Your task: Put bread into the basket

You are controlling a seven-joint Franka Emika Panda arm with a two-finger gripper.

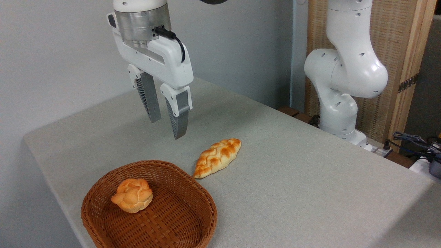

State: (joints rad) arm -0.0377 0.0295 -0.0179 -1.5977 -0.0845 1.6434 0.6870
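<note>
The surface (310, 179) is covered with a grey cloth of fine, slightly rough weave. One white robot arm (344, 69) with smooth rounded joints stands at the far right edge and reaches across the top of the view; its wrist comes down at the upper left. There the claw (166, 128) hangs in the air, pointing down and a little tilted, well above the surface. Its two grey ribbed fingers (179, 119) are parted with a clear gap between them, and they hold nothing. One oval basket (193, 186) of reddish-brown woven wicker, shallow with a raised rim, sits at the near left corner. One braided loaf (217, 157), long and pointed, golden with browner patches, lies on the cloth just beside the basket's far rim. One bread (132, 195), small and round with a knotted, lumpy orange top and a paler base, lies inside the basket, towards its left side.
</note>
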